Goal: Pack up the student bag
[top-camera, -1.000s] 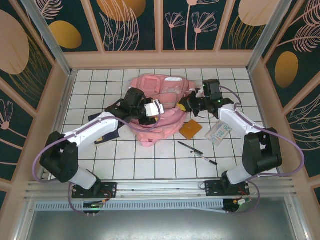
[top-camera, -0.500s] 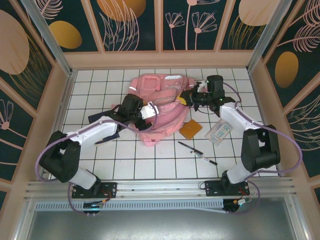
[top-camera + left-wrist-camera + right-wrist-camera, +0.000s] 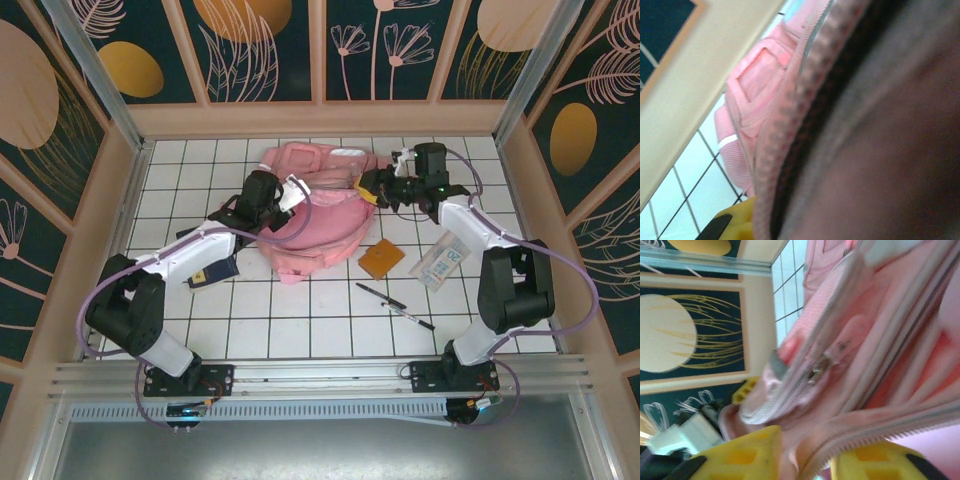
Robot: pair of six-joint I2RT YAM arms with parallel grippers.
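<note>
Step in hand, I'd say: opening mouth of bag [image 3: 330, 225] b4 loading. From left: dark flat item [image 3: 213, 270] lies on tabletop [image 3: 300, 325] by left arm. Next, left fingers [image 3: 732, 227] sit at bag's left zip edge, fabric right up against cam; can't tell if closed or gripping. Bag lies mid-back of tabletop, btwn both arms. Then right fingers [image 3: 747, 452] stand apart w/ zip rim btwn them; real pinch or not, can't tell. Right of bag: orange card [image 3: 381, 259], pen [image 3: 393, 305], white packet [image 3: 440, 265]. Next move prob needs one side holding rim up, other fetching an item.
</note>
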